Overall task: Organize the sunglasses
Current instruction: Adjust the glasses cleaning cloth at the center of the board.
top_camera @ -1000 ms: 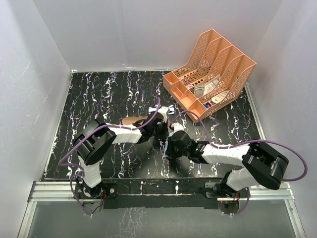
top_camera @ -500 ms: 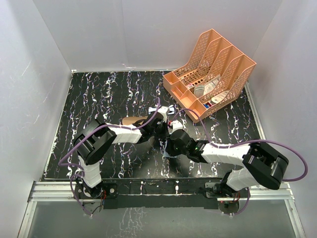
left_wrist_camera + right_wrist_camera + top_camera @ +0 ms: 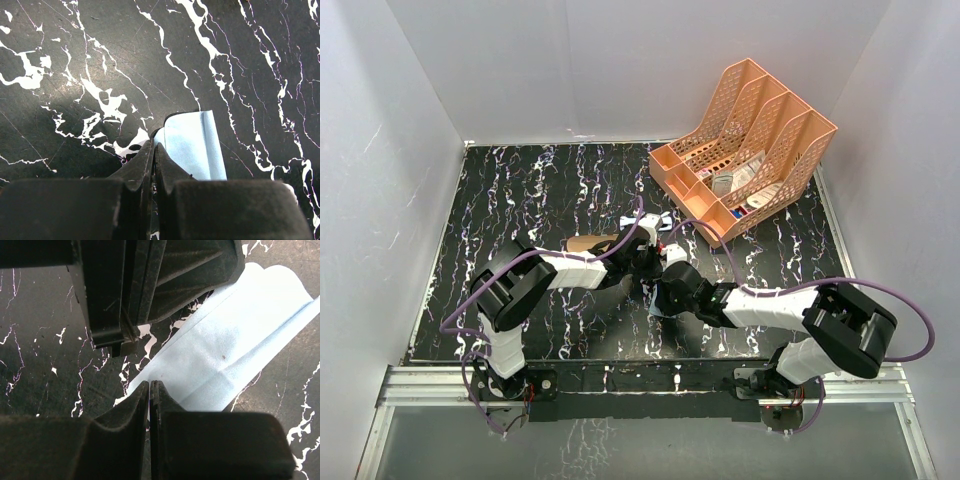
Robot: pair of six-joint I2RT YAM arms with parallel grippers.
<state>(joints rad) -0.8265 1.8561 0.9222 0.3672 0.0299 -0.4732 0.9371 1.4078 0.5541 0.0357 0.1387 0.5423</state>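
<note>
A light blue cloth [image 3: 225, 355] is seen mid-way across the black marbled table [image 3: 520, 190], a brown case [image 3: 590, 242] to its far left, an orange file rack [image 3: 745, 150] at far right.

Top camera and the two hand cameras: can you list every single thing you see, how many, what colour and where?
marble-patterned table: one, black with white veins, under everything.
slotted plastic file organizer: one, peach-orange, far right corner of the table.
papers and small items: too jumbled to count, mostly white and grey, in the organizer's low front compartments.
oblong case: one, brown, mid-table, left of the grippers, partly hidden.
thin-framed sunglasses: one pair, white with bluish lenses, just beyond the grippers, partly hidden.
square cloth: one, light blue, mid-table at the grippers.
left gripper: one, black, shut on nothing by the cloth's edge.
right gripper: one, black, shut on the cloth's corner.
</note>
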